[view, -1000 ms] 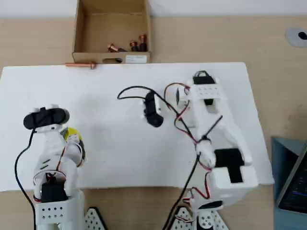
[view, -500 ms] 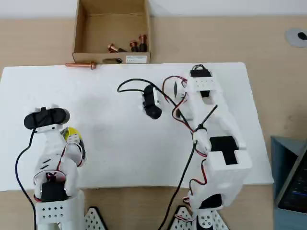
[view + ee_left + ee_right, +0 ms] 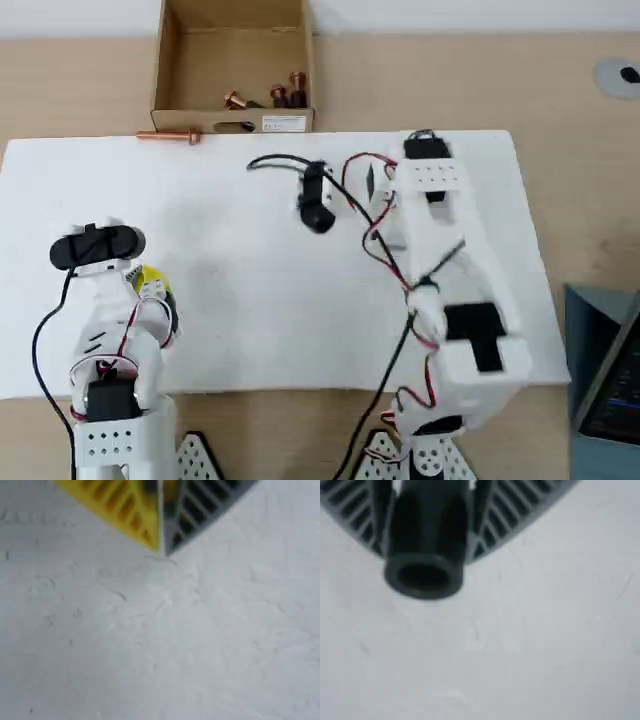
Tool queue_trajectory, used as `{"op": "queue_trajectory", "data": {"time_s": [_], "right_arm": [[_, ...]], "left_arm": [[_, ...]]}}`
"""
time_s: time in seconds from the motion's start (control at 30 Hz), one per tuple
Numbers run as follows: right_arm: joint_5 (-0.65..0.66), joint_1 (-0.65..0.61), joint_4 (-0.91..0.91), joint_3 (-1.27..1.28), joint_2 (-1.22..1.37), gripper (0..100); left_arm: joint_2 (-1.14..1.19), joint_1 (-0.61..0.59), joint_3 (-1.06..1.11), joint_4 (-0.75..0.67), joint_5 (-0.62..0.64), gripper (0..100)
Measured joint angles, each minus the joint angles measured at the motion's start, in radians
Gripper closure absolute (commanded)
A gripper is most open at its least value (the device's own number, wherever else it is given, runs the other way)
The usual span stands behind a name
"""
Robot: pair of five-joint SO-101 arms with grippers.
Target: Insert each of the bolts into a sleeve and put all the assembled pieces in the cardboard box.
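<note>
Right jaws closed on a dark sleeve (image 3: 427,525); its open round end juts past the tips of the right gripper (image 3: 431,550), just above the white mat (image 3: 530,645). Sleeve bore looks dark; cannot tell if anything is inside.

Left gripper (image 3: 161,550): jaws fully closed, yellow and grey tips meeting, nothing between them, held close over the mat.

High view: right arm (image 3: 440,260) stretched across the mat's right half toward the far edge. Left arm (image 3: 115,330) folded at the near left corner.

One copper bolt (image 3: 168,136) lies flat on the table (image 3: 420,80), at the mat's far edge and just beside the front wall of the box (image 3: 160,60), outside it. Several copper pieces (image 3: 270,98) sit inside the box, in its near right corner.
</note>
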Motion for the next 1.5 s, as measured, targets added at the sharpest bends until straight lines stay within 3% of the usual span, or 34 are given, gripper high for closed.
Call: {"op": "queue_trajectory", "data": {"time_s": [0.4, 0.83, 1.1, 1.3, 1.5], "right_arm": [[-0.341, 0.015, 0.130, 0.002, -0.269, 98.8], [-0.813, 0.216, 0.150, 0.178, -0.597, 98.8], [-1.108, 0.319, 0.152, 0.212, -0.875, 98.9], [-1.177, 0.384, 0.152, 0.313, -1.048, 98.9], [-1.178, 0.456, 0.152, 0.419, -1.163, 98.9]], "left_arm": [[0.000, 0.000, 0.000, 0.000, 0.000, 100], [0.000, 0.000, -0.008, 0.000, 0.000, 99], [0.002, 0.000, -0.147, 0.064, -0.094, 99], [0.155, 0.000, -0.308, 0.127, -0.095, 99], [0.474, 0.000, -0.577, 0.127, -0.095, 99]]}}
